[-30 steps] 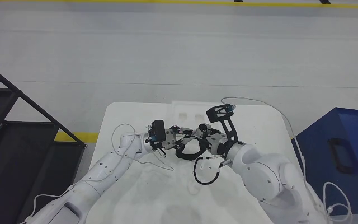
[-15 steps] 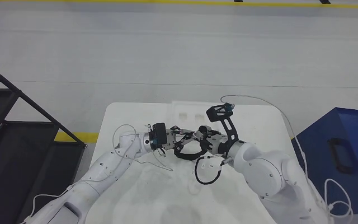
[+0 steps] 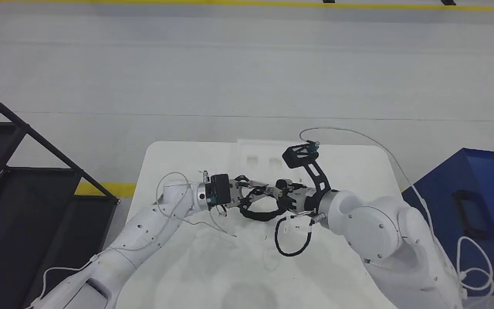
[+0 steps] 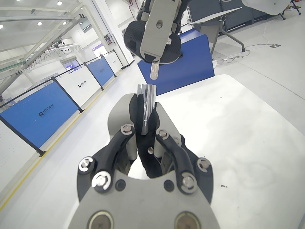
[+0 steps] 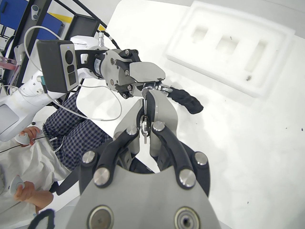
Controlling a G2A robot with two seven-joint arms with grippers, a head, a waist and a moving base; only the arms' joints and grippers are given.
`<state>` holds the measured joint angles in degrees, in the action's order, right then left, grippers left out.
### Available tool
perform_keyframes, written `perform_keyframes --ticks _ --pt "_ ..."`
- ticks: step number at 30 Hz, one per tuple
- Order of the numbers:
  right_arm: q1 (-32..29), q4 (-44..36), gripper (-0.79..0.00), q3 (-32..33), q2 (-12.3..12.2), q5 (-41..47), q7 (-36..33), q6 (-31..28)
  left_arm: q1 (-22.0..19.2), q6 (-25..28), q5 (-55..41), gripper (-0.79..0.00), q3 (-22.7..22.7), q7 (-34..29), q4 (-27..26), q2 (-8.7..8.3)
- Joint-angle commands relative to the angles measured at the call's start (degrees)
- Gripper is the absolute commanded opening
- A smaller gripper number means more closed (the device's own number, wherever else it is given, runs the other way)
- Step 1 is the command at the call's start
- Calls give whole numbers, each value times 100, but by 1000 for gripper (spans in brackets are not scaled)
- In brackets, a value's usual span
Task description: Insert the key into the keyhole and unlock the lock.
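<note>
- Key [image 4: 154, 70]: we see the blade, which projects from the right gripper [image 5: 146, 102]. The fingers are closed on the key's head, and its end shows edge-on behind the pads.
- Lock [image 4: 147, 91]: its chrome cylinder is clamped in the left gripper [image 4: 145, 107], with one end standing beyond the fingertips. The keyhole face is turned away from that wrist camera and cannot be made out.
- Blade tip and cylinder end: in the left wrist view they stand just apart and nearly in line. In the top view the two grippers overlap, so we judge only that the blade appears not to have entered.
- Black cable [image 5: 187, 100]: it leaves the lock on the side toward the left gripper. Its run under the grippers is hard to follow.
- Arms: the grippers meet tip to tip, raised off the table [image 3: 177, 162], with the right wrist bent inward.
- Surroundings: the foam tray [image 5: 240, 20] lies near the far edge, apart from the grippers, which stand well in from the table's sides.
</note>
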<state>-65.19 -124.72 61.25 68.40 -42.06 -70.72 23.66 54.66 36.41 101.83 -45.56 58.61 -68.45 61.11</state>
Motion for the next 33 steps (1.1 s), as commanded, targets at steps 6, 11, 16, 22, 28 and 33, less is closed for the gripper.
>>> perform_keyframes --ticks 6,11,16,22,28,33 --pt "98 54 -785 -11 -3 37 -125 47 22 -10 161 -785 -9 11 -84 -24" --pt "112 60 -785 -9 -9 57 -159 63 30 -24 186 -785 -18 -1 -104 -29" --pt "120 69 -785 -22 -13 103 -177 62 32 -39 215 -785 -25 -21 -120 -33" --pt "137 101 -785 -73 -16 99 -184 71 35 -44 223 -785 -28 -30 -138 -33" --pt "172 161 -785 -113 -18 67 -182 95 37 -31 231 -785 -31 -49 -149 -35" --pt "191 185 -785 -118 -22 48 -169 115 39 -27 227 -785 -32 -52 -149 -35"
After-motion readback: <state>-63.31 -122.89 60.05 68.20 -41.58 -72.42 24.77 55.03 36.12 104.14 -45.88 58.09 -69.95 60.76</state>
